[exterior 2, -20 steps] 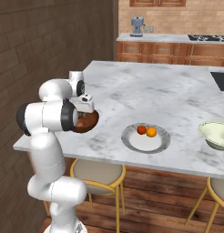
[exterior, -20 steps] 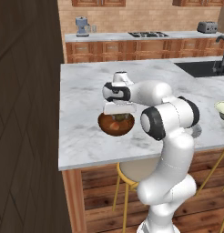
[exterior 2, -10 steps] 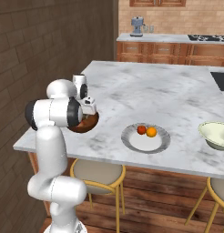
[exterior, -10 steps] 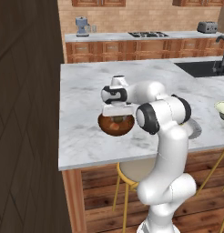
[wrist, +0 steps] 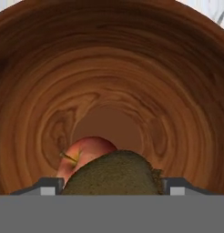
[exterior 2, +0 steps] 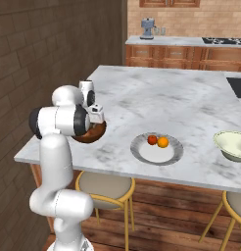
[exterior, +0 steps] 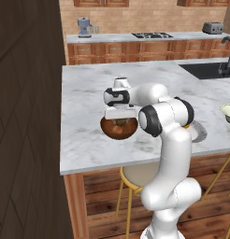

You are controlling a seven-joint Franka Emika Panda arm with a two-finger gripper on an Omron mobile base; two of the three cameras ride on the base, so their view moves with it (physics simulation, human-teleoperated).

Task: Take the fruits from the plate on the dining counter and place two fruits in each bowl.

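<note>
1. Over the glossy dark brown wooden bowl [exterior: 119, 129] near the front-left part of the white-grey veined marble table [exterior: 89, 93], the hand [wrist: 113, 190] points straight down into it.
2. Hand closed around a dark green-brown rough-skinned round fruit [wrist: 114, 174], a finger tip [wrist: 48, 186] at each flank, at 9 and 3 o'clock of it.
3. A reddish-peach round fruit [wrist: 82, 157] already lies on the bowl floor, at 10 o'clock of the held fruit; whether they touch I cannot tell.
4. Handling judgement: held fruit is light, firm, with a grippy skin; it may roll on the curved wood.
5. On the grey-rimmed white plate [exterior 2: 142, 154] a red fruit [exterior 2: 152, 139] and a bright orange fruit [exterior 2: 163, 142] sit touching: smooth, likely slippery, best taken across the widest middle.
6. Pale cream-green bowl [exterior 2: 232, 145] stands at 3 o'clock of the plate.
</note>
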